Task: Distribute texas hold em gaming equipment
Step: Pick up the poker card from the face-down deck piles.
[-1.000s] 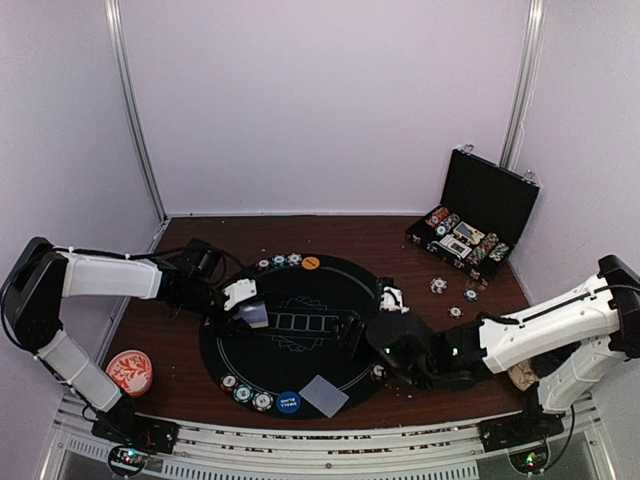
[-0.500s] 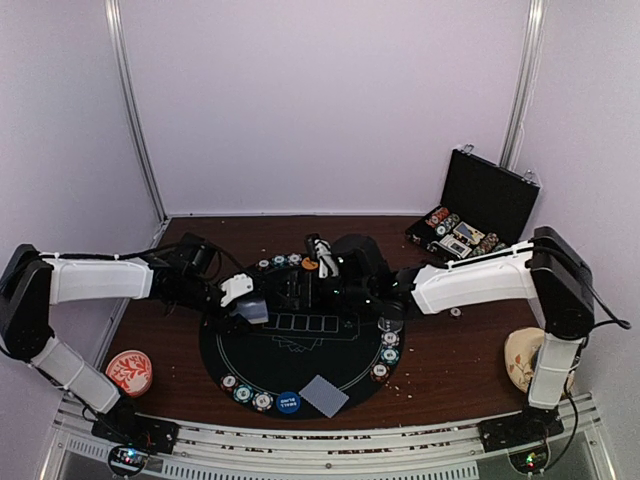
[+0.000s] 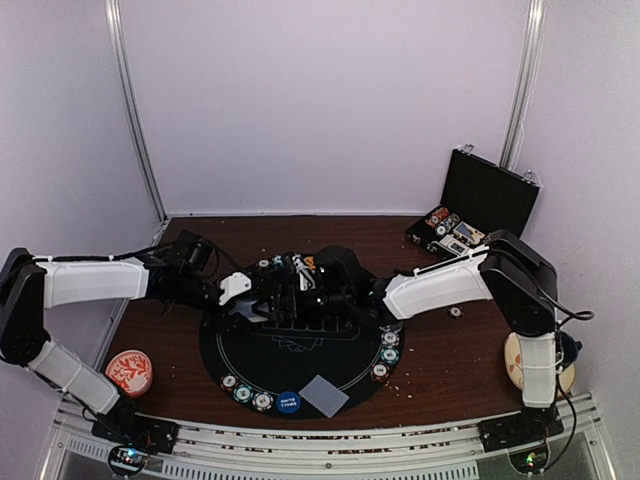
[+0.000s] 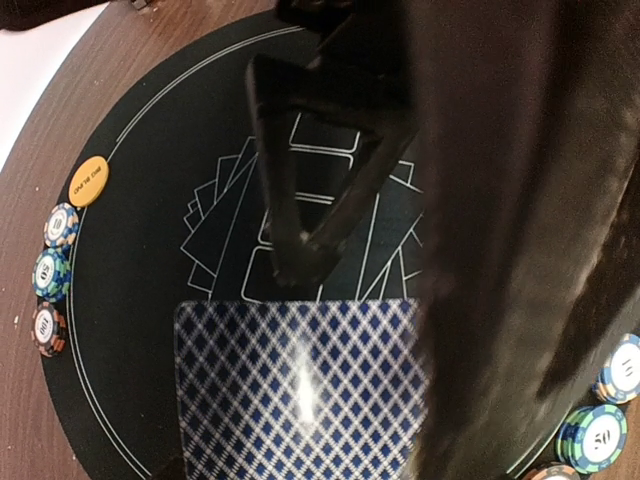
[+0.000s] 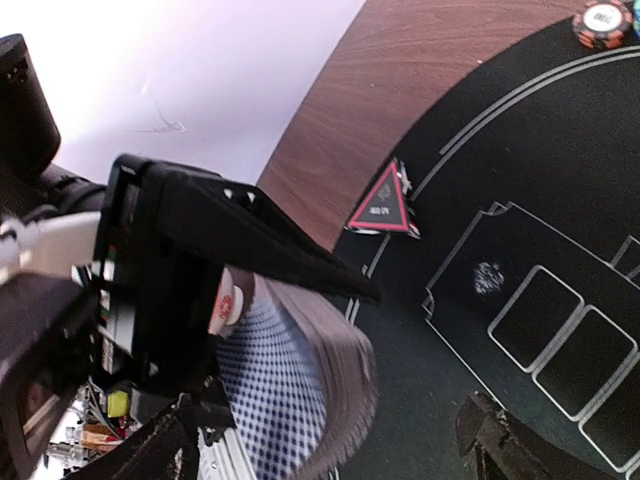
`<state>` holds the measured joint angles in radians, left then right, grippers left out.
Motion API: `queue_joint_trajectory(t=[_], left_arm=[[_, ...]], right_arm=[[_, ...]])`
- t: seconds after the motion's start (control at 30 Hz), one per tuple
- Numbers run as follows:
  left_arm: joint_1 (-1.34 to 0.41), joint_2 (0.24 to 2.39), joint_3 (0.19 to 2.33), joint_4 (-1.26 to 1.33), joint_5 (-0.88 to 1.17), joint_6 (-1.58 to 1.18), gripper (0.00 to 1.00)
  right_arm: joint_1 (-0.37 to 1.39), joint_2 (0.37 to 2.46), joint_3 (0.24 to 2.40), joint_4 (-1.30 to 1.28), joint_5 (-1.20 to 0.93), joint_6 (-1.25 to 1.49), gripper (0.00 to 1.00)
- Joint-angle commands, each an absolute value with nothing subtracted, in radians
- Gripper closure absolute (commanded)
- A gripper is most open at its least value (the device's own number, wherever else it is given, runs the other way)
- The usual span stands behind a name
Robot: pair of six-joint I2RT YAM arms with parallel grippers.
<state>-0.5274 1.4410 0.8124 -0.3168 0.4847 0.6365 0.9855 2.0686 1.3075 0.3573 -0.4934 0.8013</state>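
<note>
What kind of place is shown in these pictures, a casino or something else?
Most likely a robot test booth, not a casino: plain pale walls with metal frame posts enclose a wooden table. It is dressed for poker, with a round black poker mat and an open chip case.

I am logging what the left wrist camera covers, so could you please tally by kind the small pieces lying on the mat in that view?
Poker chips: 6, three at the left, three at the lower right, one of them cut off by the frame
Orange button disc: 1
Total: 7
</note>
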Motion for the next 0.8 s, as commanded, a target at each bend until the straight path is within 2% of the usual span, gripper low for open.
queue_joint_trajectory(t=[0.0,0.1,0.37,0.63,0.77], left_arm=[[-0.533,1.414,0.805,-0.316,0.521,0.659,0.9],[-0.532,1.413,0.804,-0.32,0.53,0.665,0.9],[-0.534,1.414,0.804,-0.334,0.552,0.677,0.89],[-0.534,1.413,0.802,-0.333,0.554,0.677,0.89],[-0.533,1.416,0.802,-0.334,0.55,0.676,0.9]], right_arm=[[0.98,2.12,1.381,0.392,-0.53,0.827,0.1],[0.977,2.148,1.415,0.369,-0.524,0.825,0.14],[0.958,2.17,1.444,0.33,-0.474,0.82,0.33],[0.932,2.162,1.401,0.323,-0.462,0.809,0.59],[0.922,2.146,1.381,0.313,-0.455,0.793,0.64]])
